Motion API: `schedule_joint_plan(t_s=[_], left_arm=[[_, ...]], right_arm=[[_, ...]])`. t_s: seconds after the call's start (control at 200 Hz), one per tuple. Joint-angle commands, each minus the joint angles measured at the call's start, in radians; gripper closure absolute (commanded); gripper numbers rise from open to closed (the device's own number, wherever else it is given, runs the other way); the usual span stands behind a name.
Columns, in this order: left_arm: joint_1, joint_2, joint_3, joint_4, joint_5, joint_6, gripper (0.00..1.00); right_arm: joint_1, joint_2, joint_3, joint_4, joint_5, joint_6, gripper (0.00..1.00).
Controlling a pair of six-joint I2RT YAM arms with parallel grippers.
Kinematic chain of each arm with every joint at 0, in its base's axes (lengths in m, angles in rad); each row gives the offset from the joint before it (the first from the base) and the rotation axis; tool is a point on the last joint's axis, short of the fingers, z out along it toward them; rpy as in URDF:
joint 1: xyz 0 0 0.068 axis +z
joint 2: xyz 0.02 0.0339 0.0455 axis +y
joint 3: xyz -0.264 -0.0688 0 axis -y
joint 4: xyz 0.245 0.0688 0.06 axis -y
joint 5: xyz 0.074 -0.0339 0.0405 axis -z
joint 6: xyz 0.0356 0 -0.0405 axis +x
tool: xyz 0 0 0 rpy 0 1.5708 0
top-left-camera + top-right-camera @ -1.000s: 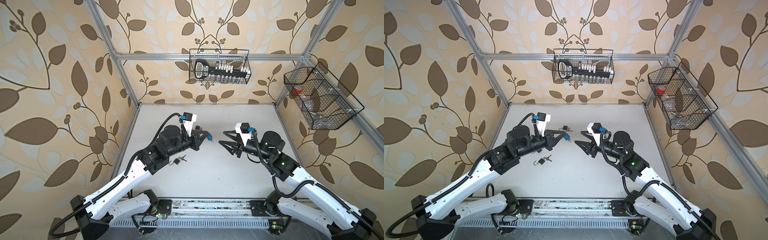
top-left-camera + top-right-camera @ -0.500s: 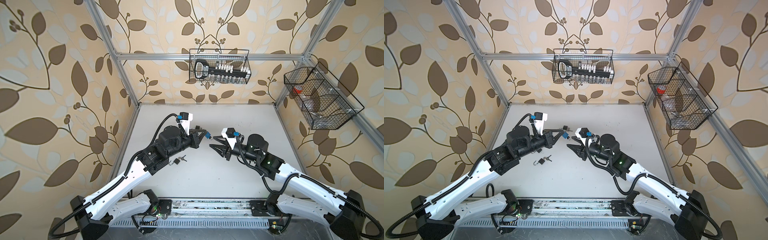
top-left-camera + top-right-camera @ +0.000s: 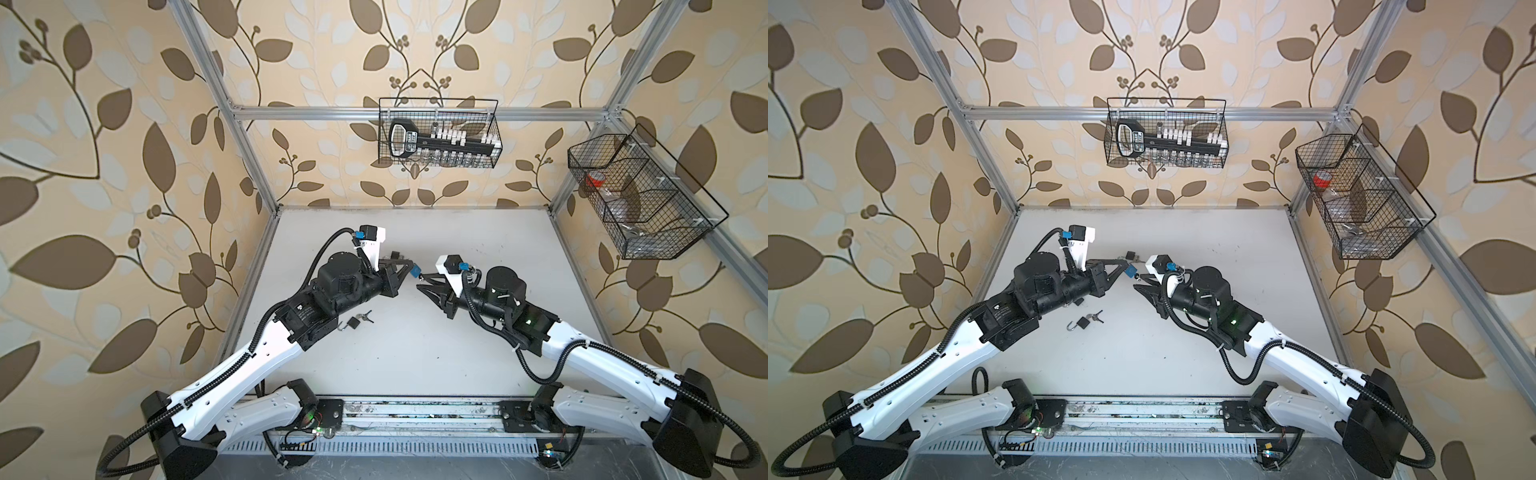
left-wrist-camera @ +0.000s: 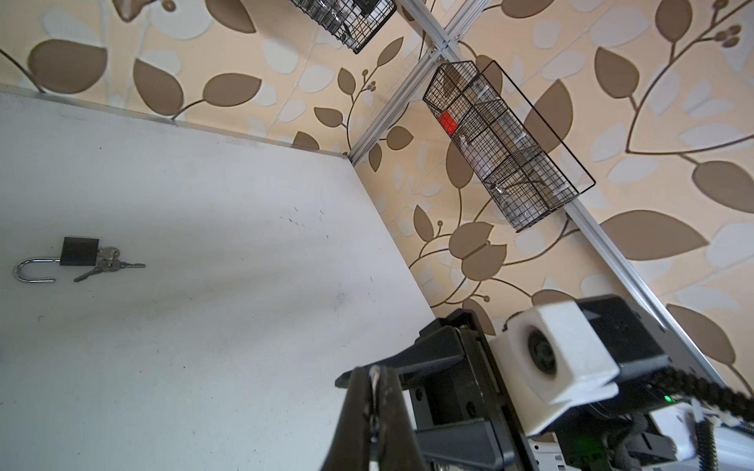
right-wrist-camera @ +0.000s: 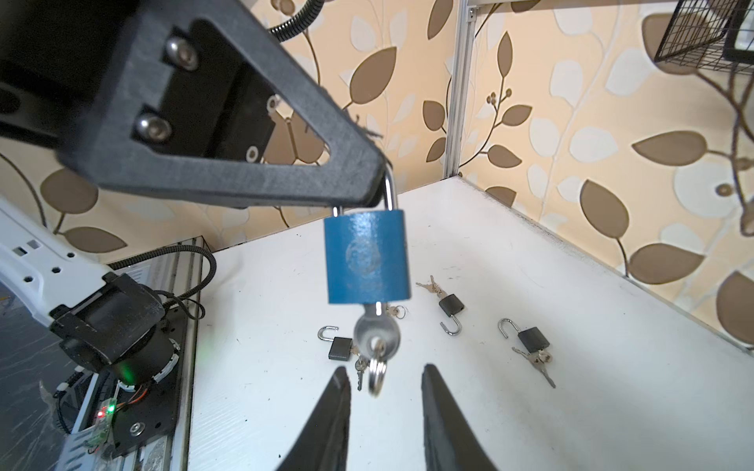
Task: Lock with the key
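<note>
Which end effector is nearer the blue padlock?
Left. The left end effector grips the blue padlock by its shackle; right end effector sits just short of the key, open.

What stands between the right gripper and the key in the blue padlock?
Nothing visible does. The blue padlock hangs by its shackle from the left gripper, the key sticks out below, and the right gripper, jaws open, faces it directly.

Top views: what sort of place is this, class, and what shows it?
Probably a robot test cell, not a lived-in room: an aluminium frame, two robot arms on a base rail, and a wire basket hung on the frame.
</note>
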Motion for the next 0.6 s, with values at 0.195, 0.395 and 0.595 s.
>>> schedule_joint_plan(t_s=[0.195,0.395,0.595], left_arm=[[0.005,-0.005,0.020,0.048,-0.011,-0.006,1.00],[0.005,-0.004,0.020,0.051,-0.004,-0.011,1.00],[0.005,-0.002,0.016,0.050,-0.004,-0.015,1.00]], right_arm=[[0.006,-0.012,0.035,0.057,0.003,0.008,0.69],[0.006,-0.007,0.036,0.056,0.005,0.010,0.77],[0.006,-0.011,0.031,0.054,0.001,0.014,0.85]])
